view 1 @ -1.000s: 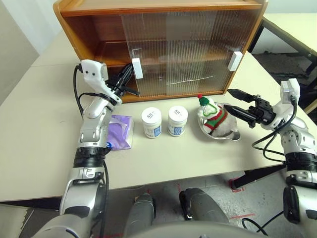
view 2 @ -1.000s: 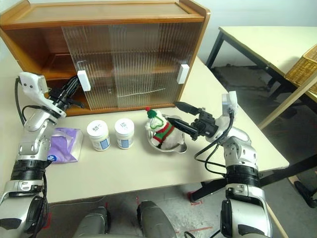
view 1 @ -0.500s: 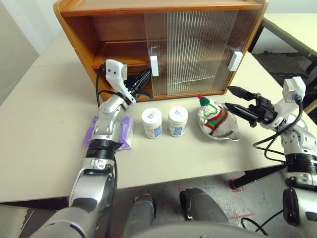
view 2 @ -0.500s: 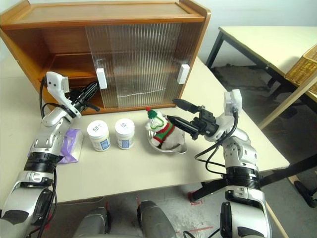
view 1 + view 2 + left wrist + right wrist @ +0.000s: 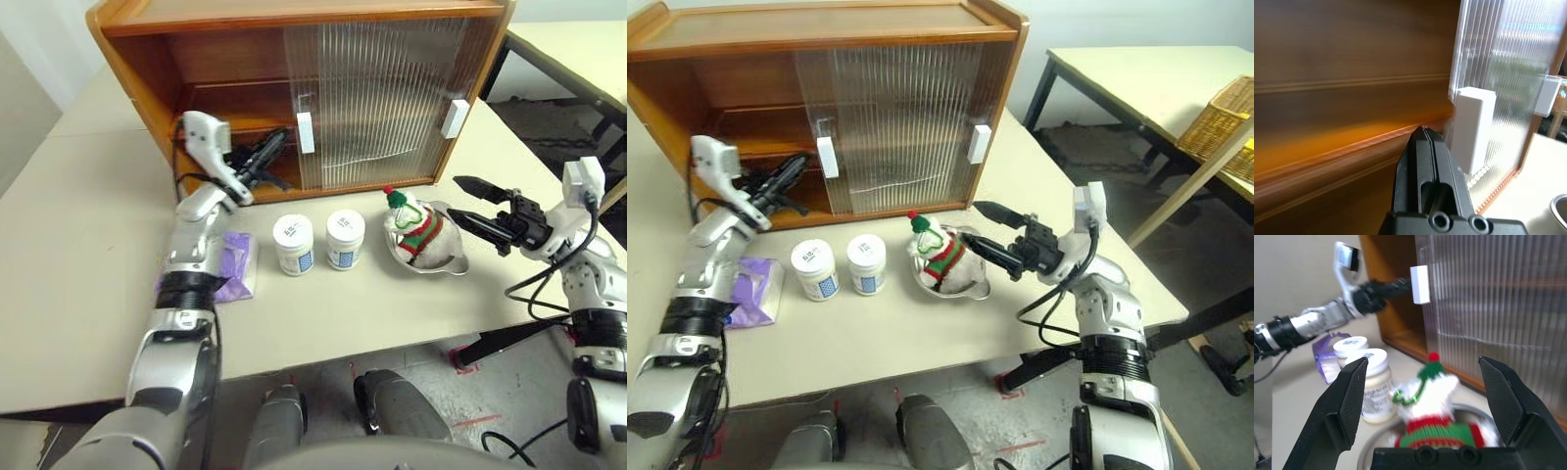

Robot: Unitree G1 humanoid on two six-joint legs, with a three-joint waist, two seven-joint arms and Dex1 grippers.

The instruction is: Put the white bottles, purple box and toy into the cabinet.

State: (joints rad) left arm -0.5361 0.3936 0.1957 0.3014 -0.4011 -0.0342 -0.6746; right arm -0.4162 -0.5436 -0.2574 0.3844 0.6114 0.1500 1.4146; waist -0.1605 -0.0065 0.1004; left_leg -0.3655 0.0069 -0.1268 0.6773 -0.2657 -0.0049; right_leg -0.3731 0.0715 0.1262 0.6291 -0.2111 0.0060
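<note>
Nothing has gone into the cabinet (image 5: 186,59) yet, as far as can be seen: its left half stands uncovered, both ribbed translucent doors pushed to the right, and the shelf and floor visible there look bare. All four items remain on the desk (image 5: 88,264), so every placement is still to do.

The left pincer (image 5: 276,143), its black fingers pressed together on nothing, sits at the upper left of centre, just inside the opening beside the white block handle (image 5: 305,133) of the nearer door. The right pincer (image 5: 468,202) is spread wide at the right of the frame, aimed at the toy (image 5: 415,223) and close to it without touching.

The two white bottles (image 5: 294,244) are squat plastic cylinders with screw lids and pale blue labels, standing side by side at mid-frame. The purple box (image 5: 238,262) is a soft, flat lavender pack lying left of them, partly behind the left arm. The toy is fluffy plush in a striped knit sweater, sitting in a shiny steel bowl (image 5: 446,264). The cabinet is smooth orange-brown wood.
</note>
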